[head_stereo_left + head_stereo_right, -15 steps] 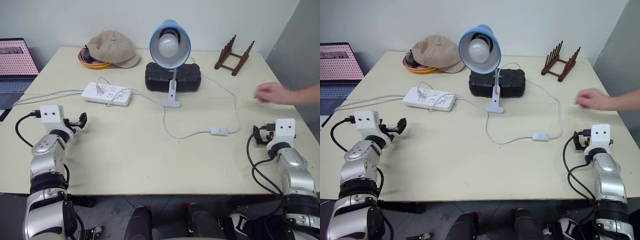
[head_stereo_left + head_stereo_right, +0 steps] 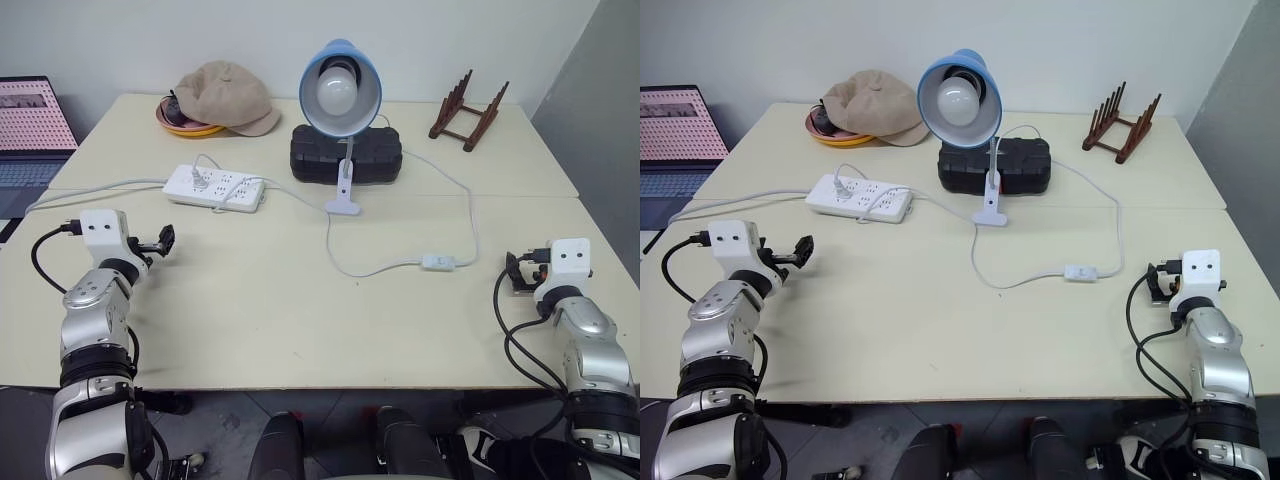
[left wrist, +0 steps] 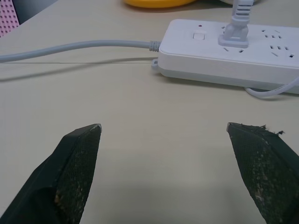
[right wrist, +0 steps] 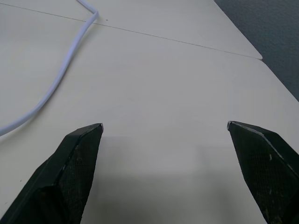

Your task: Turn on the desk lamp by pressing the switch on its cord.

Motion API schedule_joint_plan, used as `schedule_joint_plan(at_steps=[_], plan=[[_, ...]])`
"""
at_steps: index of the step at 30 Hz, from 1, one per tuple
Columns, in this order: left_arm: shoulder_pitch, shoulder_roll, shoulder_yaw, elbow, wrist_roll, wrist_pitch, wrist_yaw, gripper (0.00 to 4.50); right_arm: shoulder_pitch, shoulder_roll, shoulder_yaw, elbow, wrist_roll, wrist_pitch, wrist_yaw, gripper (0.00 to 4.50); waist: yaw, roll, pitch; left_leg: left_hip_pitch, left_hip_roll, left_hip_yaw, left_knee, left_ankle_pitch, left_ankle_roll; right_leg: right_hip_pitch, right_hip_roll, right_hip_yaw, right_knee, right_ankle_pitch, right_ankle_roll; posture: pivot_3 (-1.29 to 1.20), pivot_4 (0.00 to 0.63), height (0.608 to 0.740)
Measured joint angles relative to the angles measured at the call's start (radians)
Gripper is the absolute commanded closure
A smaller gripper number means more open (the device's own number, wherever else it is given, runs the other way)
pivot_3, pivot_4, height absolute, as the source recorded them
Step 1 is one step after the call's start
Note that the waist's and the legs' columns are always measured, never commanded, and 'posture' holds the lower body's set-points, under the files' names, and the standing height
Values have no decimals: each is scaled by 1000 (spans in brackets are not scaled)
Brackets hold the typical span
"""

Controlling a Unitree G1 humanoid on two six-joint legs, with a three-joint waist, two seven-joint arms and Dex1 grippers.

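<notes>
your switch (image 2: pixel 438 262) lies flat on the desk (image 2: pixel 250 310), long axis crosswise, inward of the right end effector (image 2: pixel 516 272), the nearer one; both end effectors gape wide, empty.

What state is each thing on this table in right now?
desk lamp: upright, bulb unlit
switch: flat on table, untouched
power strip: one plug in
cap: resting over yellow bowl
left end effector: open, empty
right end effector: open, empty

We saw a matt cream table (image 2: pixel 250 300), a glossy white plastic power strip (image 3: pixel 233 56), a soft tan cloth cap (image 2: pixel 225 95) and a dark wooden rack (image 2: pixel 468 110).
</notes>
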Motion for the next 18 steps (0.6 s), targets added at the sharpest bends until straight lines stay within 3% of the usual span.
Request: schedule_joint_plan(at_steps=[10, 18], plan=[[18, -4, -70, -196, -57, 128, -172, 0, 7, -102, 33, -25, 50, 27, 226, 26, 0, 0, 0, 0, 0, 0, 0, 0, 0, 0, 0, 0, 0, 0, 0, 0, 150, 740], [73, 46, -354, -675, -177, 378, -545, 0, -45, -285, 175, -47, 110, -100, 692, 26, -4, 0, 0, 0, 0, 0, 0, 0, 0, 1, 0, 0, -1, 0, 0, 0, 150, 740]])
